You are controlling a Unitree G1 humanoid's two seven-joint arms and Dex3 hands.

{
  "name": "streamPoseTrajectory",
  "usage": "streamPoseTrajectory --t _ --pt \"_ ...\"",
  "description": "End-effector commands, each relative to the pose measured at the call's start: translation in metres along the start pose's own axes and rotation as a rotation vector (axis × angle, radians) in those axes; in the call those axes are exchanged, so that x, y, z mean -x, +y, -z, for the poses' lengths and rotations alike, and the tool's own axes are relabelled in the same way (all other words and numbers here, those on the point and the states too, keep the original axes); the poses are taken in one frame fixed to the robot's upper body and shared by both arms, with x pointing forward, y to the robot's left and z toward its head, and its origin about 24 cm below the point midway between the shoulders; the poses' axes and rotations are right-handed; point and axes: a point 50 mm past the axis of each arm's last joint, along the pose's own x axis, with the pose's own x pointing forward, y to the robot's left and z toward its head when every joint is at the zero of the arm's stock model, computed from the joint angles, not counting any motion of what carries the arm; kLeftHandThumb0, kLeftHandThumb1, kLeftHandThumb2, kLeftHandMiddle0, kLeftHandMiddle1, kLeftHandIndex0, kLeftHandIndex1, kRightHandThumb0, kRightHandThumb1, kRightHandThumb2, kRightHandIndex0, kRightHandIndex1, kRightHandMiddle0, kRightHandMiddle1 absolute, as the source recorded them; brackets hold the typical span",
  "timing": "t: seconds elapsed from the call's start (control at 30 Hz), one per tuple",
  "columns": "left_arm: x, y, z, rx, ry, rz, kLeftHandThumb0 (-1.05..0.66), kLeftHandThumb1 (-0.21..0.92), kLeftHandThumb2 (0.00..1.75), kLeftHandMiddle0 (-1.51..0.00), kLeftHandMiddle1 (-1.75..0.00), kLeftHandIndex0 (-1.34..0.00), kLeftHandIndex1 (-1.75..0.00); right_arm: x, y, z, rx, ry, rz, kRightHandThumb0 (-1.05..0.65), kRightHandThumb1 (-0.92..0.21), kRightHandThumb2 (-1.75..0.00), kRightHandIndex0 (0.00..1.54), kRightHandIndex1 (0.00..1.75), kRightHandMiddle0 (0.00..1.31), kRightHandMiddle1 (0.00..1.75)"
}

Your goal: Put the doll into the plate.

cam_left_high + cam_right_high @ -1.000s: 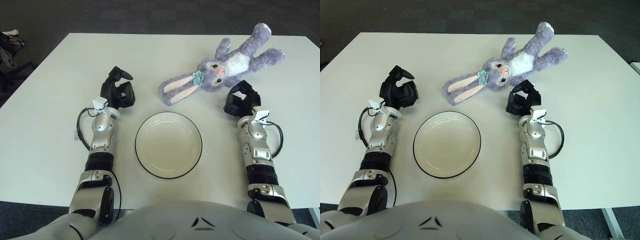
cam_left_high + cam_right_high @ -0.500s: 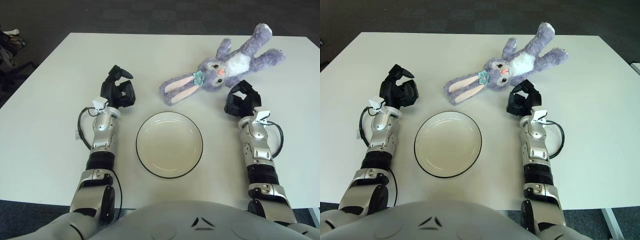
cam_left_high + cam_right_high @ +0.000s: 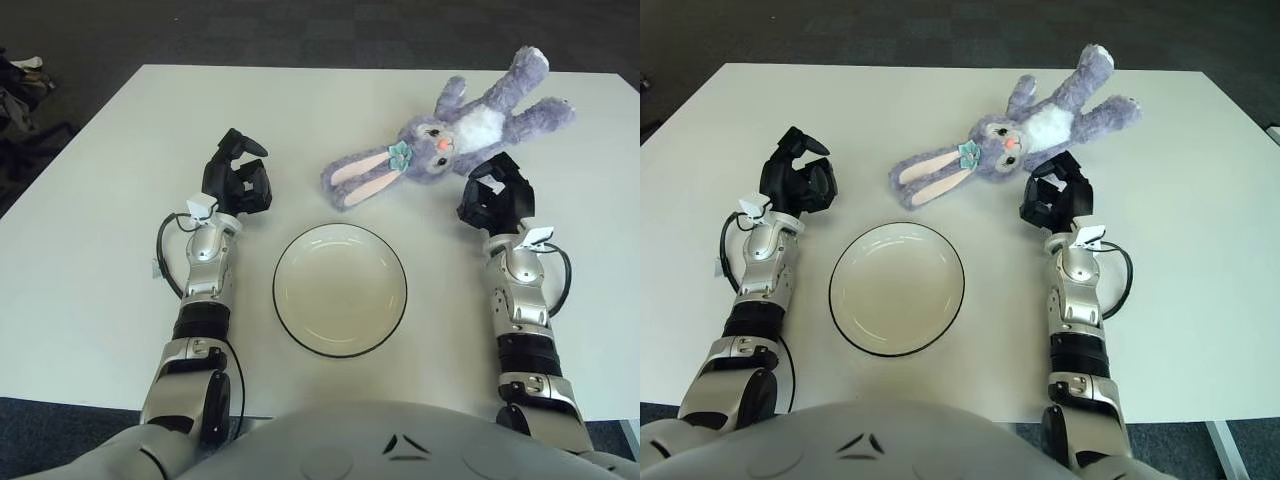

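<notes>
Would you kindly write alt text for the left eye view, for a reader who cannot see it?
A purple plush bunny doll lies on a white table, just beyond the robot's nearly closed right hand. An empty white plate sits between the arms, and the nearly closed left hand shows left of it.

A white table (image 3: 90, 260) stands on dark carpet floor (image 3: 300, 30).

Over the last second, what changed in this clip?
The right hand rose a little near the doll, its fingers nearly closed and now just short of the body; it holds nothing yet. The doll, the plate and the left hand, which shows left of the plate, stayed as they were.
</notes>
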Motion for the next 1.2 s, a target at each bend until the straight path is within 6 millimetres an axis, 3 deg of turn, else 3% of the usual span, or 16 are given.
streamPoseTrajectory --t 0.0,0.13,0.47,0.73,1.17 --pt "0.037 0.001 0.032 0.017 0.154 -0.044 -0.45 0.42 1.19 -1.17 -1.75 -0.53 -1.75 0.014 -0.007 0.011 0.02 0.062 0.004 -0.13 -0.57 -1.0 0.55 1.74 0.34 1.75" --pt "0.037 0.002 0.032 0.017 0.152 -0.036 -0.45 0.41 1.19 -1.19 -1.75 -0.53 -1.75 0.018 -0.011 0.007 0.052 0.046 -0.008 -0.4 -0.35 -1.07 0.3 1.32 0.07 1.58" --pt "0.037 0.002 0.032 0.01 0.154 -0.038 -0.45 0.42 1.19 -1.2 -1.75 -0.53 -1.75 0.021 -0.01 -0.005 0.137 -0.017 0.003 -0.49 -0.23 -1.11 0.15 0.92 0.0 1.29" --pt "0.037 0.002 0.032 0.015 0.15 -0.036 -0.45 0.43 1.18 -1.22 -1.75 -0.52 -1.75 0.023 -0.015 -0.011 0.198 -0.002 -0.023 -0.47 -0.2 -1.12 0.11 0.81 0.0 1.1" --pt "0.036 0.003 0.032 0.002 0.156 -0.033 -0.44 0.43 1.17 -1.19 -1.75 -0.52 -1.75 0.013 -0.026 -0.034 0.324 -0.083 -0.056 -0.49 -0.11 -1.18 0.15 0.8 0.0 1.27"
